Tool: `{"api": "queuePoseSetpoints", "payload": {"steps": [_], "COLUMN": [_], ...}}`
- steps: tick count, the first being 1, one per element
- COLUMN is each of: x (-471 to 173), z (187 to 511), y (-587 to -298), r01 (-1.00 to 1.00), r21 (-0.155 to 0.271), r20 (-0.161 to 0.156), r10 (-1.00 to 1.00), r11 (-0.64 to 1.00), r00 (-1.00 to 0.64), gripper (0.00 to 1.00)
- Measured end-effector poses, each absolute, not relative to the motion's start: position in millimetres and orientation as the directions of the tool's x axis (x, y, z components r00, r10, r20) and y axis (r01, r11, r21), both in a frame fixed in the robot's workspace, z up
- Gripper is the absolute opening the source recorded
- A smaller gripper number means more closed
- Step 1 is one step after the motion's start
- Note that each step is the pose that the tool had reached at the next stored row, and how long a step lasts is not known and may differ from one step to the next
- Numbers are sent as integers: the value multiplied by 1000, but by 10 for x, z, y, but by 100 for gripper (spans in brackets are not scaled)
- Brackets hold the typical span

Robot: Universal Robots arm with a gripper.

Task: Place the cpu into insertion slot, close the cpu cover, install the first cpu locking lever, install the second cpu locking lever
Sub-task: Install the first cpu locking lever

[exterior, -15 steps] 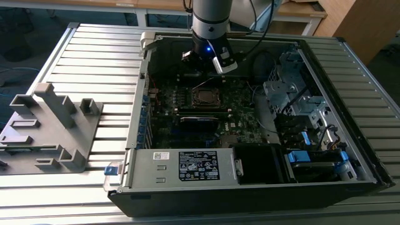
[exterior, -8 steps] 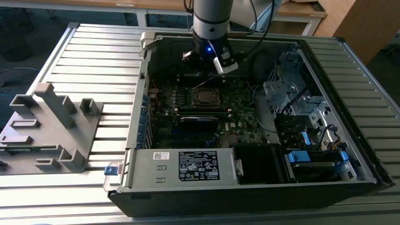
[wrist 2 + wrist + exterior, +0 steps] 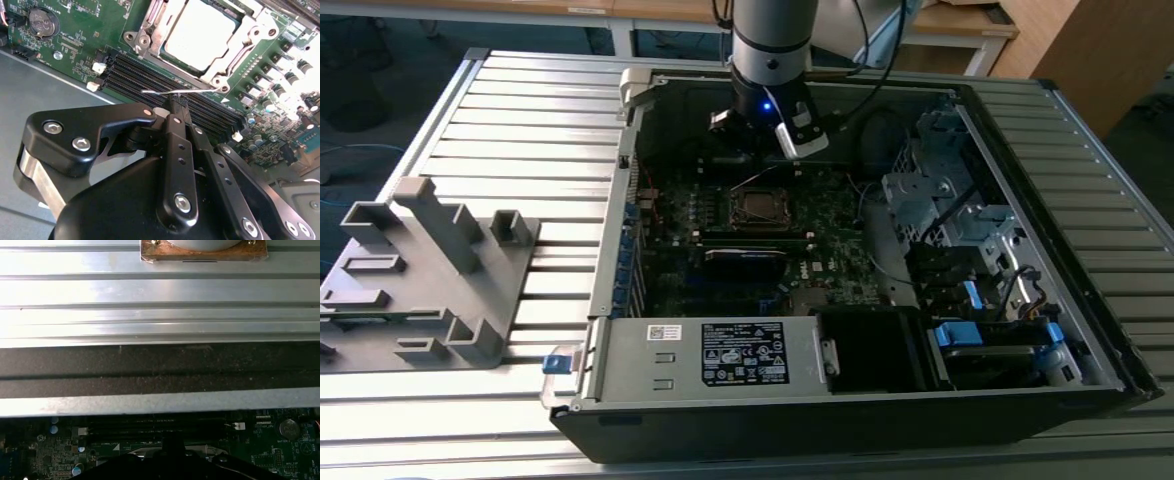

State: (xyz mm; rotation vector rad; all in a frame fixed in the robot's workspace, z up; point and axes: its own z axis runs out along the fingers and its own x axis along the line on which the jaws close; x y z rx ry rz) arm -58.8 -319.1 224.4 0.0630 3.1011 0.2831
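While the gripper (image 3: 177,103), tips closed, touches the cpu locking lever (image 3: 155,92) beside the cpu cover (image 3: 152,26), even pressure likely prevents slipping.

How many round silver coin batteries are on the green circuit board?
1. The round silver coin battery sits near the edge of the green circuit board; the black gripper may hide others.

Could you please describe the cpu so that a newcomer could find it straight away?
In the open black computer case, find the green motherboard. Its silver cpu cover frames the cpu: a flat pale metal square, unlike the dark slots beside it.
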Motion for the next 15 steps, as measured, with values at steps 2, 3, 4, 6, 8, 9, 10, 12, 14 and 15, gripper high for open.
{"api": "queuePoseSetpoints", "payload": {"steps": [2, 3, 4, 6, 8, 9, 10, 12, 14, 15], "x": [-587, -585, -583, -581, -581, -581, -581, -581, -581, -581], "z": [2244, 2244, 2244, 2244, 2244, 2244, 2244, 2241, 2234, 2231], "y": [-3193, -3197, -3198, -3198, -3199, -3199, -3199, -3199, -3199, -3199], "r01": [38, 38, 38, 38, 38, 38, 38, 37, 36, 35], "r21": [182, 182, 182, 181, 181, 181, 181, 181, 182, 182], "r20": [-23, -23, -23, -23, -23, -23, -23, -27, -36, -41], "r10": [43, 43, 43, 43, 43, 43, 43, 43, 43, 43], "r11": [983, 983, 983, 983, 983, 983, 983, 983, 983, 983], "r00": [-999, -999, -999, -999, -999, -999, -999, -999, -998, -998], "gripper": [10, 10, 10, 10, 10, 10, 10, 10, 10, 10]}}
